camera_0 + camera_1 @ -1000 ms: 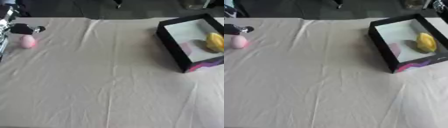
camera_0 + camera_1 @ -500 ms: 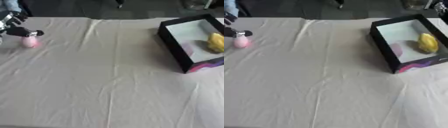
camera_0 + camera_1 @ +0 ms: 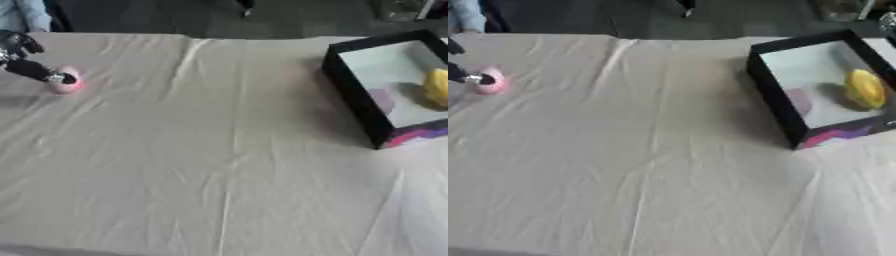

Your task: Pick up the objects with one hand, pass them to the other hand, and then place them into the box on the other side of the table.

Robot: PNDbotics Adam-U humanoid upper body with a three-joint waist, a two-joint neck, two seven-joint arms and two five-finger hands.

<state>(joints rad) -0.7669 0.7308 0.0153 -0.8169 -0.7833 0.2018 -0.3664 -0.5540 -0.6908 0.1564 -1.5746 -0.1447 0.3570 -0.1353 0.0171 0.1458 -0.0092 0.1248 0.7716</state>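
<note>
A small pink round object [image 3: 66,82] lies on the cloth at the far left. My left hand [image 3: 19,54] comes in from the upper left corner, and one dark outstretched finger [image 3: 39,72] holds its tip over the pink object; nothing is curled round it. Most of the hand is cut off by the view's edge. At the right stands the black box [image 3: 773,95] with a white inside. It holds a yellow object [image 3: 865,88] and a pale pink one [image 3: 800,100]. A bit of my right hand shows at the top right edge of the right eye view.
A wrinkled beige cloth [image 3: 219,165] covers the whole table. Its far edge runs along the top, with dark floor beyond. A blue sleeve [image 3: 22,15] of a person shows at the top left.
My left hand has come down from above the pink object, and its fingertip is now over it. The pink object and the box stay in place.
</note>
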